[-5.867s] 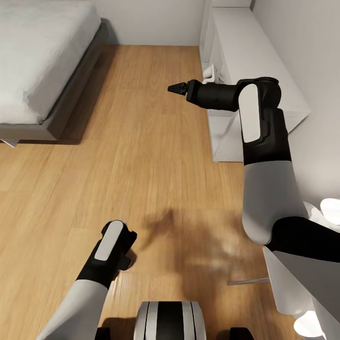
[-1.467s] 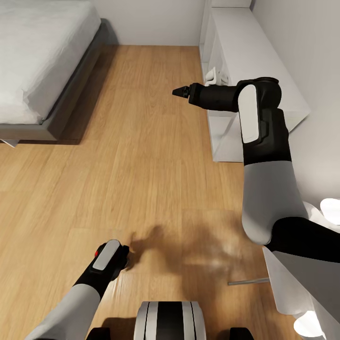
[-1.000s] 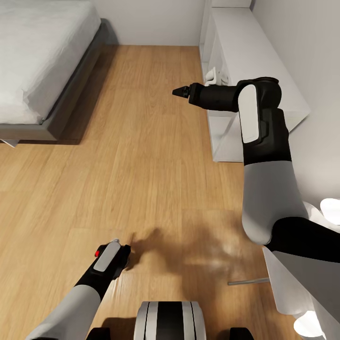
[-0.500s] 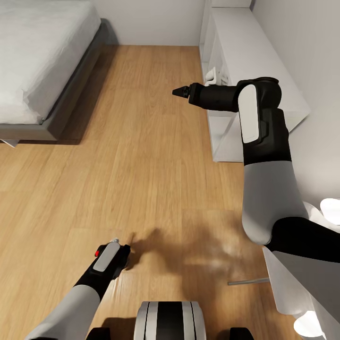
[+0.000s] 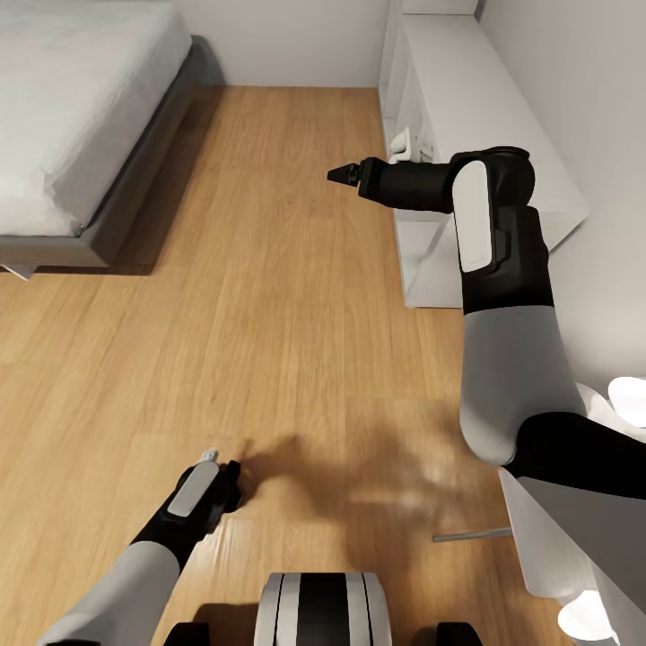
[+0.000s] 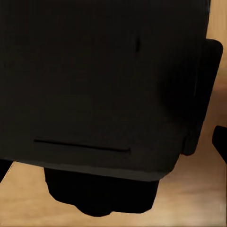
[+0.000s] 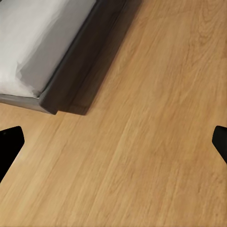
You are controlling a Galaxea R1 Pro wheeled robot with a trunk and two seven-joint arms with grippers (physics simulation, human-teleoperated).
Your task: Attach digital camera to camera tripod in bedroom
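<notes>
Up close: digital camera (image 6: 104,90).

Bedroom interior: light wood plank floor (image 5: 269,296); grey bed (image 5: 72,117) on dark frame, far left; white cube shelves (image 5: 484,135) along pale grey wall (image 5: 574,81), right.

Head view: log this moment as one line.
left hand: open, close to digital camera, low over wood floor | right hand: open, empty, near white shelves | bed: ahead left
</notes>
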